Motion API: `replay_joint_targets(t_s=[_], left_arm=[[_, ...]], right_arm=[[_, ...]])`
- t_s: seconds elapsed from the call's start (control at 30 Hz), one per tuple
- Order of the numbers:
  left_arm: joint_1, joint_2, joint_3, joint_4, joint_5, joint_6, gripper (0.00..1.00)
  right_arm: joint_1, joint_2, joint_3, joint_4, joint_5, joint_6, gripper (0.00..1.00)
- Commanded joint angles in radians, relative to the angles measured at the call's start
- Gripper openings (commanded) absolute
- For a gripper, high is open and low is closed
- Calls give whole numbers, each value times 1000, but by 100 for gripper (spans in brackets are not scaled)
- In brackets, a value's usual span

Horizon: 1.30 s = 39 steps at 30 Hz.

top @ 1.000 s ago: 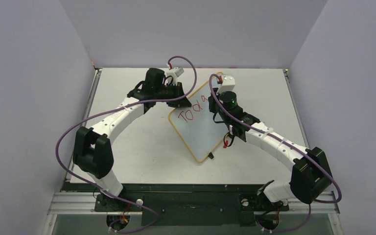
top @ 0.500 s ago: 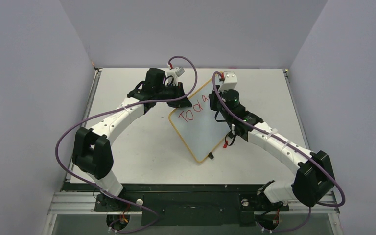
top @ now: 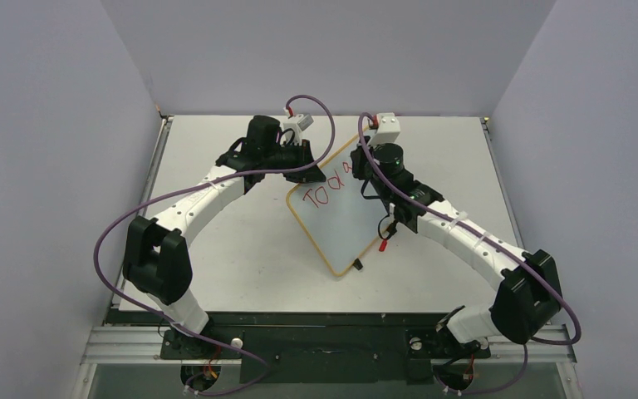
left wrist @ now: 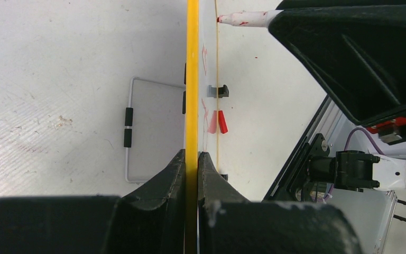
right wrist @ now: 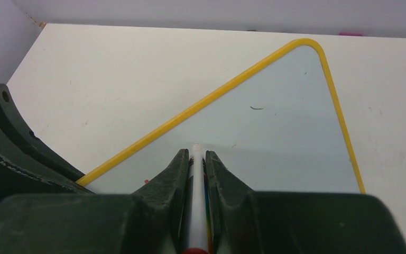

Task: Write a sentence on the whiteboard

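Whiteboard (top: 336,229), flat, white, tan-framed, is held tilted over the pale worktop (top: 233,241), red letters (top: 322,193) at its far end. Left wrist: left fingers (left wrist: 175,172) pinch its frame. Right wrist: right fingers (right wrist: 175,172) clamp a slim white marker (right wrist: 196,159), blank board straight ahead.

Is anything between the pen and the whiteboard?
Nothing visible. The right hand grips the marker, and its tip is right at the whiteboard. The left hand pinches its edge, off to one side.
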Motion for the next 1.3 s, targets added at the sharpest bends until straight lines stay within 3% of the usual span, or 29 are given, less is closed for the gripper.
replay_joint_targets(t_s=[0.0, 0.93, 1.27], left_arm=[[-11, -28, -8, -2, -49, 91, 0], [-12, -62, -42, 30, -51, 112, 0], [-13, -67, -48, 33, -54, 106, 0]], right_arm=[[-8, 22, 45, 28, 7, -12, 0], [-16, 4, -96, 48, 5, 30, 0], [-16, 12, -71, 35, 20, 22, 0]])
